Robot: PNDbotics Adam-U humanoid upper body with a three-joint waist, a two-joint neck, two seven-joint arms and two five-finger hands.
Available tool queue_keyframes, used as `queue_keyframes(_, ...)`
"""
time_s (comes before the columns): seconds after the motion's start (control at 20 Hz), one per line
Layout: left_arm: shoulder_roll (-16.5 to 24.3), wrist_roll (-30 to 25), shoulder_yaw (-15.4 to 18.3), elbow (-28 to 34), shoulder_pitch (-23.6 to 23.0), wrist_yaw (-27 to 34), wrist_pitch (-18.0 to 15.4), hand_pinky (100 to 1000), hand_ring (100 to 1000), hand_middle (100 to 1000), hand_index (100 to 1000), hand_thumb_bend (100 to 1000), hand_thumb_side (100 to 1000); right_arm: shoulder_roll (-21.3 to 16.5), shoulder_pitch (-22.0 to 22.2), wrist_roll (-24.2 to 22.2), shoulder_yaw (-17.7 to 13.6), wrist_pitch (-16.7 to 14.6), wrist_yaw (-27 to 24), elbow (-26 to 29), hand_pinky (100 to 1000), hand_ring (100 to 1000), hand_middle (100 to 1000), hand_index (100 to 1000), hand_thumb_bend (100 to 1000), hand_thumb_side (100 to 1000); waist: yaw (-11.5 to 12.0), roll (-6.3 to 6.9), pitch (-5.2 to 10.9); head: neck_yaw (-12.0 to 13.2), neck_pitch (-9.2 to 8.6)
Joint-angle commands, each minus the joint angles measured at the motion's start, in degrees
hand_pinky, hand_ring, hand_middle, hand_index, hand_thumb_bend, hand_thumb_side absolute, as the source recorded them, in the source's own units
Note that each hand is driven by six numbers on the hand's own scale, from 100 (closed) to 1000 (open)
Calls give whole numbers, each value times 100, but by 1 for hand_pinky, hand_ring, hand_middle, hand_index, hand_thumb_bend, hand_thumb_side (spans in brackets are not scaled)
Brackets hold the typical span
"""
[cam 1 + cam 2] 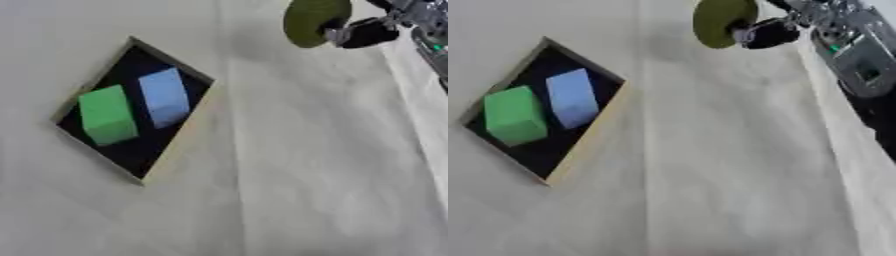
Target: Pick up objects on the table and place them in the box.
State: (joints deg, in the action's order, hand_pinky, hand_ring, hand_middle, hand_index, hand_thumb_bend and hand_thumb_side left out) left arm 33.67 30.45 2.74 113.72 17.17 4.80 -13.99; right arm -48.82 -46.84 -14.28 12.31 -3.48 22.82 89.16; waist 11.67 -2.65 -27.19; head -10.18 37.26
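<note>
— Pale grey table (306,175), cloth-like with a long crease running up it, takes up nearly the whole view. What sits on it?

— A shallow box (188,135) with a light wooden rim and a black floor, turned so it reads as a diamond, over toward the table's left edge. Inside lie two blocks side by side: a green block (108,115) on the left and a light blue block (164,97) just beside it on the right. Whether they touch I cannot tell.

— And the robot?

— Only the right hand (767,34) shows, coming in from the upper right corner with its black and silver arm (855,55) behind it. It is near the table's far edge, well apart from the box.

— Is it carrying something?

— Yes, an olive-green round object (724,21), flat-looking like a disc or a thick pad. The dark fingers are curled against its right side, pinching it. It hangs at the hand's left, and a faint shadow lies on the table below it.

— Is the object off the surface?

— It looks lifted, but the pictures are too soft to be sure.

— The left hand?

— It shows in neither view.

— Anything else on the table?

— A paler strip (429,100) runs along the right edge, under the arm.
</note>
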Motion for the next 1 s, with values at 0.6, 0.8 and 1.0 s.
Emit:
queue_keyframes(0.6,137,-67,8,87,101,63,-14,766,799,774,810,270,761,535,-1136,-729,595,-15,-536,1392,835,643,491,615,100,100,132,21,351,-146,149)
queue_keyframes(0.8,135,-95,-7,87,158,86,-25,766,799,773,810,272,759,1065,-1472,-1065,767,64,-380,925,829,645,493,615,100,100,244,-29,358,-187,142)
queue_keyframes(1.0,126,-117,-21,87,220,107,-31,765,799,773,810,274,758,1464,-1651,-1285,818,91,-143,357,822,647,494,616,100,100,352,-91,352,-214,116)
